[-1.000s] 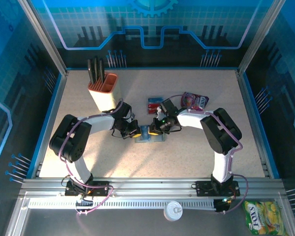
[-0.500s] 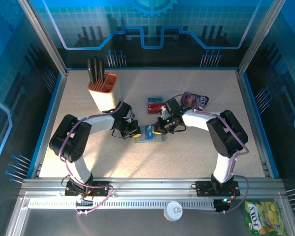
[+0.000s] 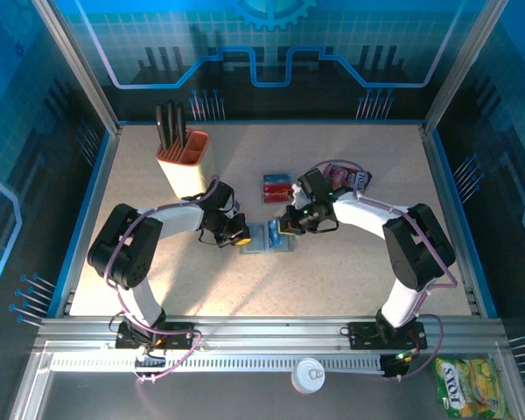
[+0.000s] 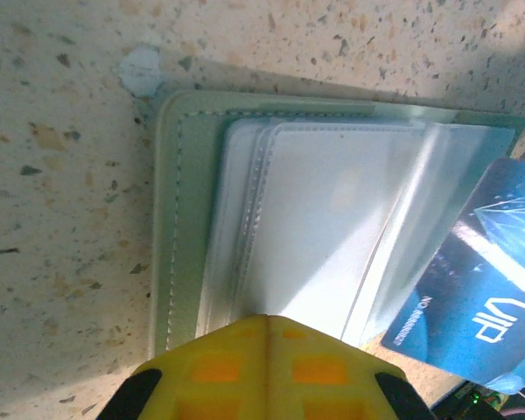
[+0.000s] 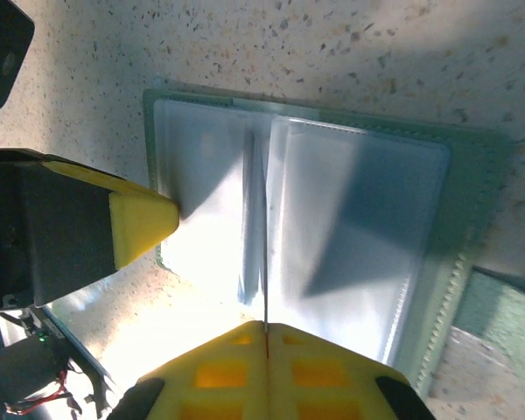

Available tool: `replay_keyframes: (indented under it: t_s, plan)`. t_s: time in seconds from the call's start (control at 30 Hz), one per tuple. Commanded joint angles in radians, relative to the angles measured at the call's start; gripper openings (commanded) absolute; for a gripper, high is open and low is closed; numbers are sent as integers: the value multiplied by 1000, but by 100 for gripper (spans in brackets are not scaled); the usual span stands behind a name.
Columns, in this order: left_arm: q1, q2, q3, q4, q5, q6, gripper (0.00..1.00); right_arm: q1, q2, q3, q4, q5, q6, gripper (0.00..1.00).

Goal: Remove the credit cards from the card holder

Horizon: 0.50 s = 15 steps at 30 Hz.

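**Right Arm Swings Out With a Blue Card**

Since a second ago, the right arm's elbow has swung out to the side. The right pincer (image 3: 289,226) has slid a little away from the middle of the flat grey-green folding card holder (image 3: 262,242). The left arm has stayed put.

The right pincer is clenched tight on a thin, shiny blue card (image 4: 490,297) with white letters. This card is above the card holder's half on the side away from the left pincer (image 3: 239,234).

The left pincer is clenched too, and its yellow tip sits on the other end of the card holder. The card holder lies open and flat on the speckled counter (image 3: 332,280), between the two pincers.

Small red cards (image 3: 277,186) lie just behind the card holder. A crinkly pink pouch (image 3: 354,179) lies behind the card holder on the right pincer's side. An orange-and-cream cup (image 3: 184,162) with black pens stands well behind it on the left pincer's side.
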Motion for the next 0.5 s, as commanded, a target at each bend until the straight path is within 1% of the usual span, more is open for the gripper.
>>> replay_keyframes:
  t_s: [0.0,0.07,0.13,0.23,0.4,0.47]
  plan:
    - [3,-34,22,-17,5,6,0,-20,-37,64,-104,23,-117,0]
    - [2,-31,21,-12,5,5,0,-20,-39,94,-141,33,-197,0]
    - [1,-26,17,-6,11,2,0,-20,-37,122,-175,77,-268,0]
    - [1,-32,10,0,12,0,0,-15,-28,172,-223,141,-421,0]
    - [2,-54,13,-11,8,3,0,-9,0,247,-280,200,-731,0]
    - [3,-58,15,-12,5,7,0,-9,21,283,-303,243,-837,0]
